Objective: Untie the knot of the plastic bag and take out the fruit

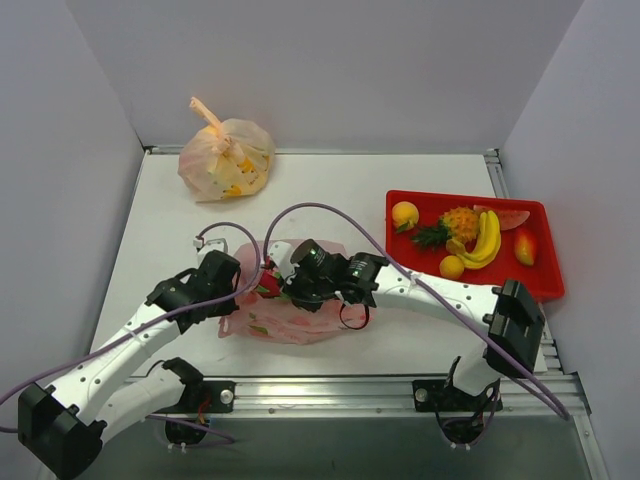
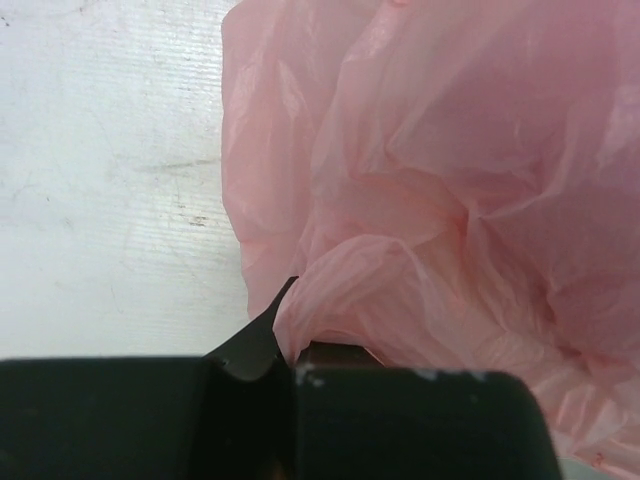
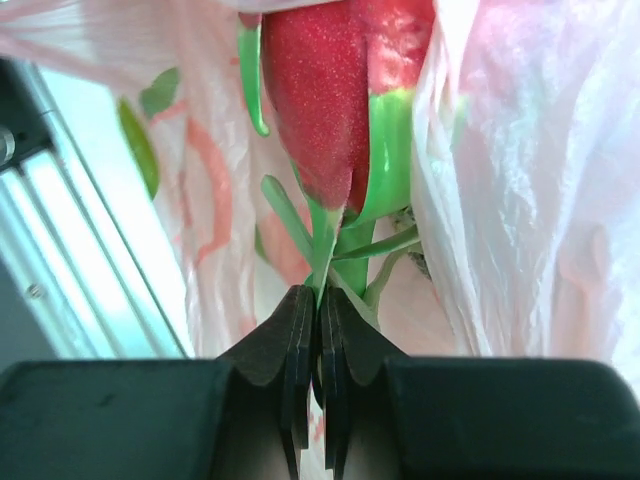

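Right now the right tool (image 3: 320,300) is pinching, with its fingers pressed almost fully together, only the thin green leaf tips at the base of the dragon fruit (image 3: 320,100), which is sitting in the mouth of the plastic bag (image 2: 450,180) near the middle of the surface (image 1: 400,340). The left tool (image 2: 290,345) is gripping a fold of the bag's pink film on its left side, its fingers closed down on the plastic. No knot is showing in any view, so the bag is looking opened. The hold on the fruit is looking slight to me: the leaf tips are narrow and slick, and a quick pull could be letting them slip out, dropping the fruit back into the bag. Film is draping close along both sides of the fruit, so it may be snagging and dragging the whole bag along if the left grip is giving way. A purple cable (image 1: 330,207) is arching over the bag and could be catching on a raised wrist. For room, open surface is lying to the right of the bag toward the red tray (image 1: 545,280), where a pineapple (image 1: 455,222) and banana bunch (image 1: 485,240) are resting; its front left part is looking free. A paler orange bag (image 1: 225,160) is sitting well apart by the back wall.
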Controlling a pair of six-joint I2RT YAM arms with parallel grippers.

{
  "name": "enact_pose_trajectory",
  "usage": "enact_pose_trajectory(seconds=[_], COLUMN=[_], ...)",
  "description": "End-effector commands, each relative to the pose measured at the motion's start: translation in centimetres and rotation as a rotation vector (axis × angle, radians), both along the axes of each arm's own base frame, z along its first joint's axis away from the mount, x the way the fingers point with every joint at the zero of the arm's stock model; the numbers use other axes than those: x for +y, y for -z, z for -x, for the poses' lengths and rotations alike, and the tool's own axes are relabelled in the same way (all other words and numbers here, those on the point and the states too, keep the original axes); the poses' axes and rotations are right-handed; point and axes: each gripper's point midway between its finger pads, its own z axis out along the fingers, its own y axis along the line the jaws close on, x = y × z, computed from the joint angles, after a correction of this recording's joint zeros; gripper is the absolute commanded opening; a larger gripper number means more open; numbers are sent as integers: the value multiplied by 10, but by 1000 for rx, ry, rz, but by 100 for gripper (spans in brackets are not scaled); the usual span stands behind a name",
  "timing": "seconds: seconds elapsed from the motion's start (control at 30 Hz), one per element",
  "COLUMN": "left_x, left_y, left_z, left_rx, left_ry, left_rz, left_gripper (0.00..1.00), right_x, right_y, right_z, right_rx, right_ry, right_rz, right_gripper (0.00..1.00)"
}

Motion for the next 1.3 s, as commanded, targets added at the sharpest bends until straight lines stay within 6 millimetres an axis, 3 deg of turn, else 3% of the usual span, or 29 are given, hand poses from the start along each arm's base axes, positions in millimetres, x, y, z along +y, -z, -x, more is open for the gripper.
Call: enact_pose_trajectory(seconds=[0.0,0.03,0.23,0.43,0.53,0.63,0.87,1.03,1.17,1.27], left_x=[5,6,15,18,15,5,-8,-13,-2,4], left_y=[-10,-11,-27,-52,-49,-35,-6,-5,-22,-37], left_z=[-12,-13,-24,-48,-51,-45,-22,-18,-22,-28], left_rx=[-70,-76,-127,-174,-158,-114,-81,-73,-103,-126], left_ry=[-8,-13,-56,-83,-74,-35,17,28,-15,-45], left_rz=[-16,-18,-36,-45,-48,-3,108,142,98,87], left_gripper=[0,0,0,0,0,0,0,0,0,0], right_x=[2,5,-16,-47,-54,-45,16,50,44,23], right_y=[-45,-59,-69,-39,-25,-18,-35,-43,-46,-37], right_z=[7,8,37,41,31,21,12,39,53,53], right_rx=[-20,-27,67,73,43,34,63,171,161,127], right_ry=[-47,-61,-169,-148,-91,-35,17,-144,-246,-255], right_rz=[-90,-115,-46,64,91,64,-172,-302,-305,-229], right_gripper=[0,0,0,0,0,0,0,0,0,0])
